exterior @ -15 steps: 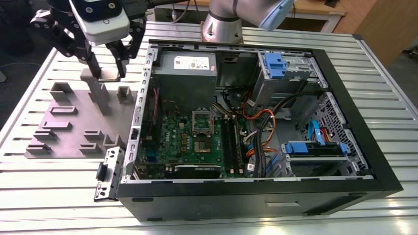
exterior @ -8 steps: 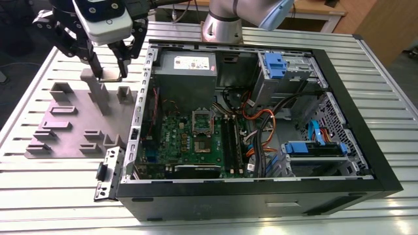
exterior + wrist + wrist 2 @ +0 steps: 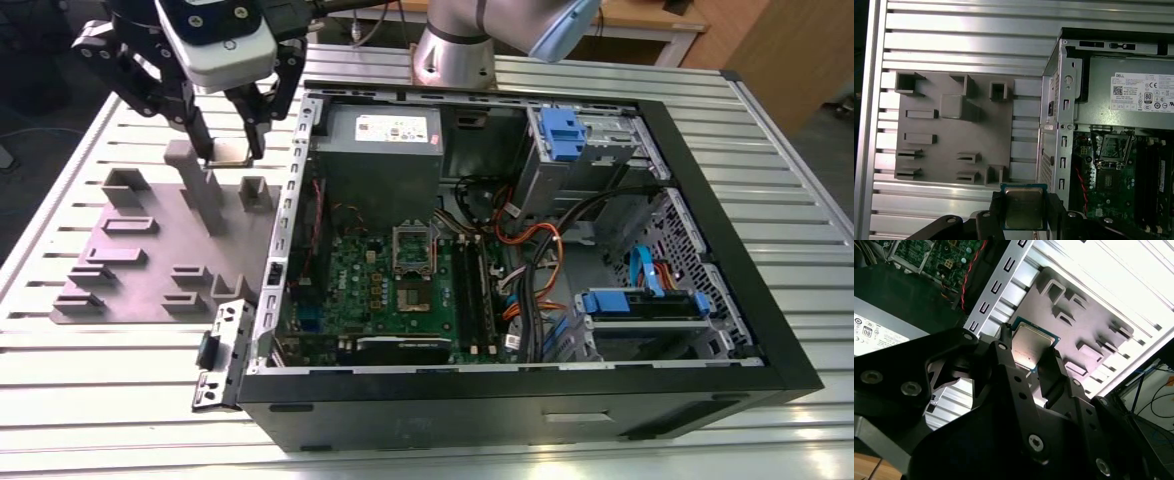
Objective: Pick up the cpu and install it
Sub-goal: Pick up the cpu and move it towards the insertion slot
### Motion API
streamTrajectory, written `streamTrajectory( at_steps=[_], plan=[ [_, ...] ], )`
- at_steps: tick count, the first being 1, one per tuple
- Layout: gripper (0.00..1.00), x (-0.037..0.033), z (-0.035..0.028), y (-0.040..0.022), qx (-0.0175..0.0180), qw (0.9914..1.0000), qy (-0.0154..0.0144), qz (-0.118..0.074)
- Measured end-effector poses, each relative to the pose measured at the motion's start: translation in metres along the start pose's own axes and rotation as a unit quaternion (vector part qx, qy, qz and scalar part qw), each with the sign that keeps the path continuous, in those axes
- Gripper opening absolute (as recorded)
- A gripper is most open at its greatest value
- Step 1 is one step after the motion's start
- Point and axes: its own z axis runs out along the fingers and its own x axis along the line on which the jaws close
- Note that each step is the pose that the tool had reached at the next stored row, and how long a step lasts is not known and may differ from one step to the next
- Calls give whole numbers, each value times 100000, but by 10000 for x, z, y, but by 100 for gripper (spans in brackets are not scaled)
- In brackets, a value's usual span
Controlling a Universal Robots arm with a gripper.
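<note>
Gripper (image 3: 230, 150), jaws closed on the cpu (image 3: 1024, 207) near the grey fixture (image 3: 944, 135) (beside the open case (image 3: 507, 405)), could tilt or drop it, the edge hold looking narrow.

Hand (image 3: 230, 150) downward, fingers (image 3: 1051, 375) tight on the cpu (image 3: 1024, 207).

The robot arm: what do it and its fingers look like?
The arm is a smooth silver-grey tube with a pale blue joint cap. Its gripper is black: jointed bars dotted with round silver screws, slim black fingers, and a white housing.
</note>
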Motion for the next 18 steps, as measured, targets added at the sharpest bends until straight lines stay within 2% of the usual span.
streamTrajectory(
  at_steps=[10,18],
  plan=[
    [45,-14,0,0,-2,100000,-1,-5],
    [45,-78,-2,-4,-1,100000,1,-3]
  ],
)
